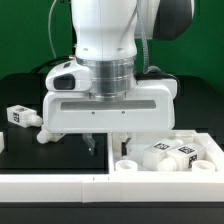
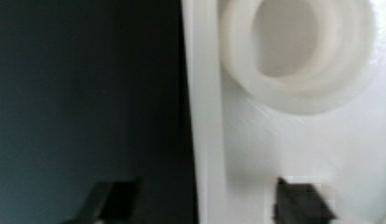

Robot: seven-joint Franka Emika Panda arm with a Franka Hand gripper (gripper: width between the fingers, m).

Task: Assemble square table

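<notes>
The square table's white slab (image 1: 143, 165) lies at the exterior view's lower right, with a round corner socket (image 1: 125, 166) at its near corner. Two short white legs with tags (image 1: 178, 155) lie on it. Another tagged leg (image 1: 17, 116) lies on the dark table at the exterior view's left. My gripper (image 1: 107, 146) hangs low over the slab's left edge, open. In the wrist view the gripper (image 2: 209, 200) straddles the slab's rim (image 2: 208, 120), one dark finger (image 2: 115, 200) over the dark table, the other over the slab near the socket (image 2: 296, 50). The jaws hold nothing.
A long low white border bar (image 1: 60, 186) runs along the front. A white part (image 1: 45, 135) shows beside the gripper body on the left. The arm's wide white hand (image 1: 110, 100) hides the table's middle.
</notes>
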